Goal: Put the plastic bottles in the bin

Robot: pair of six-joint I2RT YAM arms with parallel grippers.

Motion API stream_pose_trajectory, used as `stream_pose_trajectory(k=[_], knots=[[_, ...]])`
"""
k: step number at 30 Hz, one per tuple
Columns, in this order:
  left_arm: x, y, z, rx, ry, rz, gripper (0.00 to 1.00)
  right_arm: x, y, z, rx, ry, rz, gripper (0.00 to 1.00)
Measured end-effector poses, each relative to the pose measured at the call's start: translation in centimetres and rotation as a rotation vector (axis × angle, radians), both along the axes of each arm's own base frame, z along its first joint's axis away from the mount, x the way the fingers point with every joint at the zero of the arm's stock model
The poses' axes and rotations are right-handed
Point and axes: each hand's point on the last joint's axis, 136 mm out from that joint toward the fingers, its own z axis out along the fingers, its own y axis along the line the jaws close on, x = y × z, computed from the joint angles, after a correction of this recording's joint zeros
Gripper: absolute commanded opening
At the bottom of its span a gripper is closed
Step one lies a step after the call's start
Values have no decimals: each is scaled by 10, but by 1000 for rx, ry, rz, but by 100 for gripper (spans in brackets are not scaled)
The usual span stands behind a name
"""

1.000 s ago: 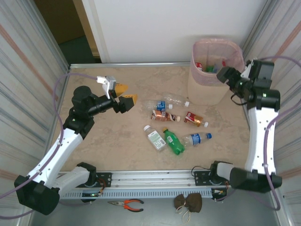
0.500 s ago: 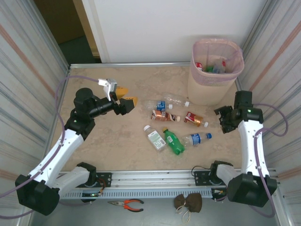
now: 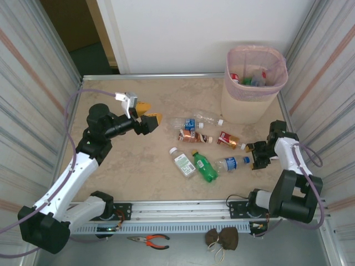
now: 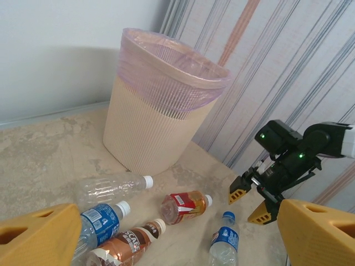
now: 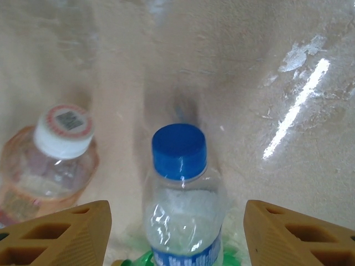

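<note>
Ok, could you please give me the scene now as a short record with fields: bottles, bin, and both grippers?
loose bottles: seven, all lying down on the table
bin: upright, far right corner, more bottles inside
left gripper: open, empty, left of the loose bottles
right gripper: open, low, fingers just short of the blue-capped bottle, not closed on it

- water bottle point(image 3: 232, 163) lies on table point(image 3: 138, 166) just ahead of right gripper point(image 3: 256, 157), cap toward it
- second bottle point(image 3: 231, 141) beside it, toward far side
- bin point(image 3: 244, 111) farther back, bottles point(image 3: 249, 80) inside
</note>
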Motion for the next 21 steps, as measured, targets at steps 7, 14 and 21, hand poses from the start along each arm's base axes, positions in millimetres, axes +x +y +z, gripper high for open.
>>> stream_pose_trajectory(k=[7, 14, 21], knots=[[1, 1, 0, -7, 12, 6, 92, -3, -2, -29, 44, 63, -33, 62], [2, 1, 0, -9, 15, 15, 92, -7, -3, -48, 88, 114, -65, 59], [3, 2, 0, -9, 16, 21, 92, -10, -3, -49, 102, 132, -76, 52]])
